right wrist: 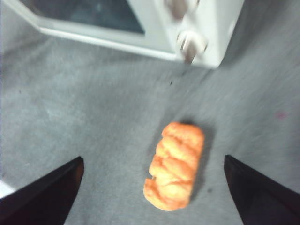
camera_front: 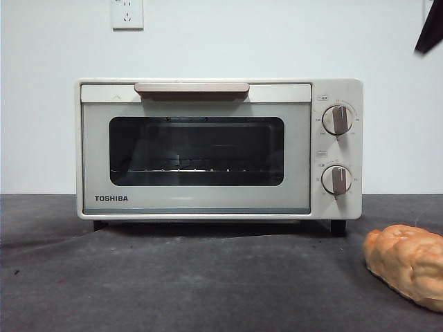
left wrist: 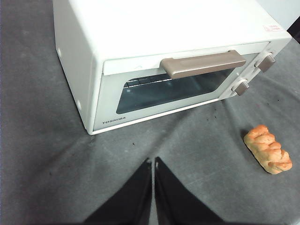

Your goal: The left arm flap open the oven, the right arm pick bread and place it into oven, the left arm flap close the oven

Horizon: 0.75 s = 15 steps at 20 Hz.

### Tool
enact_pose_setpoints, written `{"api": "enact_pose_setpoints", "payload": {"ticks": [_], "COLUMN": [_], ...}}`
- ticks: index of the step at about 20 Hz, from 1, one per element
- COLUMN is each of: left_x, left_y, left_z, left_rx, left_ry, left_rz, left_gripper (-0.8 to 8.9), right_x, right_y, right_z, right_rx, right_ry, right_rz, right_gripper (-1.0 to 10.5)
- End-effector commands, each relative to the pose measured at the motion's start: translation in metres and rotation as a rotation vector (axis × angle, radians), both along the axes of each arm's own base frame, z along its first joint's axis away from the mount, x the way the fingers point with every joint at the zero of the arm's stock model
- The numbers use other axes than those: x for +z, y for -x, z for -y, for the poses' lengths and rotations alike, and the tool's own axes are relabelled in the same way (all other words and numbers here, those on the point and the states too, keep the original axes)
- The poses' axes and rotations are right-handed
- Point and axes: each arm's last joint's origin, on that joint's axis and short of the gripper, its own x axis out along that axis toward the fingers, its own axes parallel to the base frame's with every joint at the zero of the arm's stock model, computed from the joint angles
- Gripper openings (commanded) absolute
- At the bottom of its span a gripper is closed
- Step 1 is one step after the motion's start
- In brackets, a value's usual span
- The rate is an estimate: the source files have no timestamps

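Observation:
The cream TOSHIBA oven (camera_front: 208, 149) stands on the dark table with its door shut and its tan handle (camera_front: 192, 89) along the top. In the left wrist view the oven (left wrist: 154, 51) lies ahead of my left gripper (left wrist: 153, 161), whose jaws are shut with nothing between them, well short of the handle (left wrist: 202, 64). The golden-orange bread (camera_front: 408, 263) lies on the cloth in front of the oven's right side. In the right wrist view my right gripper (right wrist: 153, 161) hangs open above the bread (right wrist: 175, 165), one jaw on either side, not touching it.
A wall socket (camera_front: 127, 13) sits on the white wall behind. Two round knobs (camera_front: 337, 120) are on the oven's right panel. A black arm tip (camera_front: 431, 29) shows at the top right corner. Grey cloth (camera_front: 173, 277) covers the table.

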Motion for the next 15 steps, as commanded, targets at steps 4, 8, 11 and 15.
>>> {"api": "enact_pose_setpoints", "payload": {"ticks": [4,8,11,15], "left_x": [0.007,0.007,0.007,0.007], "left_y": [0.0,0.0,0.0,0.0], "left_z": [0.0,0.0,0.0,0.0], "left_rx": [-0.012,-0.012,-0.012,-0.012], "left_ry": [-0.008,-0.008,-0.008,-0.008], "left_rz": [0.032,0.032,0.032,0.032], "left_gripper": [0.17,0.17,0.17,0.17], "right_x": [-0.045,-0.074,-0.086,-0.102], "right_y": [-0.011,-0.018,-0.026,-0.036], "right_z": [-0.015,-0.031,-0.045,-0.059], "right_rx": [-0.057,-0.084,-0.097,-0.123], "right_ry": [0.009,0.07,0.145,0.219], "right_rz": [-0.072,-0.116,-0.112,-0.13], "right_gripper": [4.8,4.8,4.8,4.8]}}
